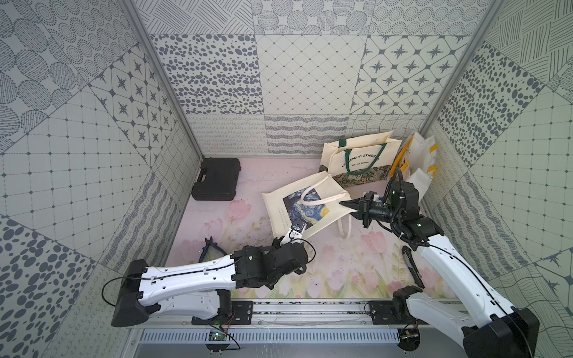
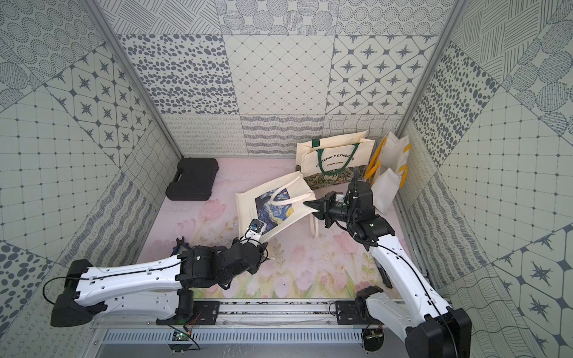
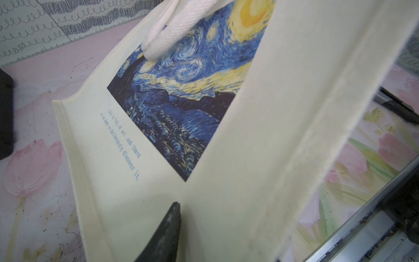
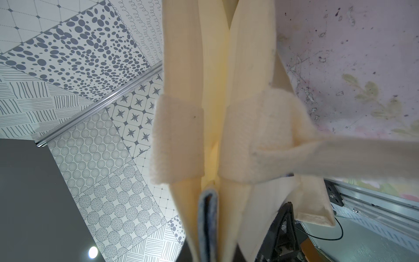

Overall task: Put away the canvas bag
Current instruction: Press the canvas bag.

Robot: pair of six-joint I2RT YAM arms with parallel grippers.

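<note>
The canvas bag (image 1: 279, 204) (image 2: 248, 206) is cream with a blue and yellow starry-night print and white handles. It hangs tilted above the pink floral mat. My right gripper (image 1: 344, 204) (image 2: 309, 204) is shut on its top edge beside a handle. In the right wrist view, folds of the canvas bag (image 4: 181, 68) run between the jaws of the right gripper (image 4: 246, 217). My left gripper (image 1: 305, 235) (image 2: 263, 235) is at the bag's lower near corner. In the left wrist view one black fingertip (image 3: 174, 213) lies against the bag's face (image 3: 226, 204). A cloth flap hides the other finger.
A cream tote with green handles (image 1: 356, 155) stands at the back right. White bags with yellow handles (image 1: 424, 161) lean in the corner beside it. A black case (image 1: 217, 179) lies at the back left. Blue-handled pliers (image 1: 210, 248) and a black pen-like tool (image 1: 412, 266) lie near the front rail (image 1: 294, 310).
</note>
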